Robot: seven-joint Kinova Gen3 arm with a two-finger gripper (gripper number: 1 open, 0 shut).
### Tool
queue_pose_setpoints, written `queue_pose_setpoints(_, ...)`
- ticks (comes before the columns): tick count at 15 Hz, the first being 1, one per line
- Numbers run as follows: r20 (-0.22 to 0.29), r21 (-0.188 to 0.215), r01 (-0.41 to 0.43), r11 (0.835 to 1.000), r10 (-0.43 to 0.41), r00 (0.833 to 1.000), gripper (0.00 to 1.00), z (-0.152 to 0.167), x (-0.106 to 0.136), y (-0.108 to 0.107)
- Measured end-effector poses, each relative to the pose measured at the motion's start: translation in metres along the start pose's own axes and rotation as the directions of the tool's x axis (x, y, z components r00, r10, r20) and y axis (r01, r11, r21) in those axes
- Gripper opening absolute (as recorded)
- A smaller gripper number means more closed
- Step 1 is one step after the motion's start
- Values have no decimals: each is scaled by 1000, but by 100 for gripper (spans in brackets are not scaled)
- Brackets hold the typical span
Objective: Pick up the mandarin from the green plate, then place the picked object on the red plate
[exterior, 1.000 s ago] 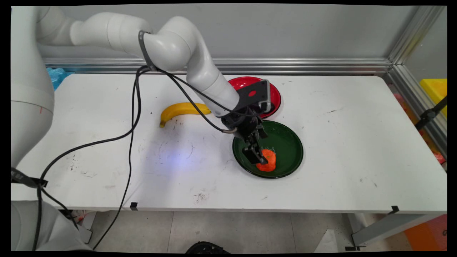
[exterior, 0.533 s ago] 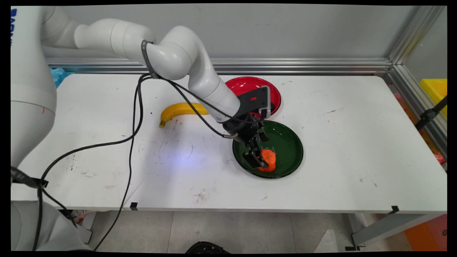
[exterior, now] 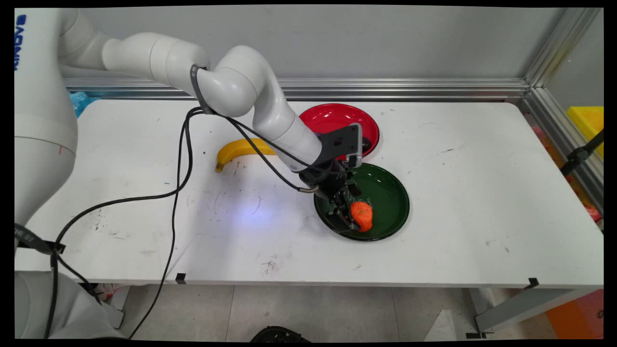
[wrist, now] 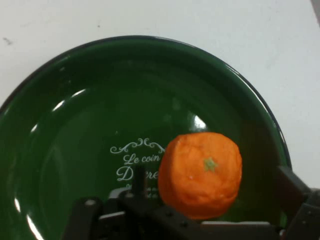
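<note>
Main view: since a second ago the gripper [exterior: 351, 218] has moved down a little, and the orange [exterior: 362, 216] has stayed in place. The orange lies inside the green plate, just in front of its middle, pressed against the gripper's right side. A red plate [exterior: 332, 116] sits just behind the green one; a banana [exterior: 236, 149] lies to the left on the white table [exterior: 482, 193], partly behind the arm. A grey wall and metal rails stand behind.

Hand view: the orange [wrist: 201, 172] sits between the gripper's [wrist: 210, 220] spread fingers [wrist: 292, 187], which stand open, on the green plate [wrist: 100, 100] beside white lettering.
</note>
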Motion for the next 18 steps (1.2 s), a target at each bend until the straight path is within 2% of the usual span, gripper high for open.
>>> queue_pose_setpoints(1,-1,-2,0,1000,0,1000,100,1,-1,0)
queue_pose_setpoints(2,-2,-4,1,1000,-1,1000,0,2,-2,1)
queue_pose_setpoints(11,-9,-11,-4,1000,4,1000,0,3,-2,-1)
queue_pose_setpoints(18,-35,21,-23,1000,24,999,0,-18,16,-31)
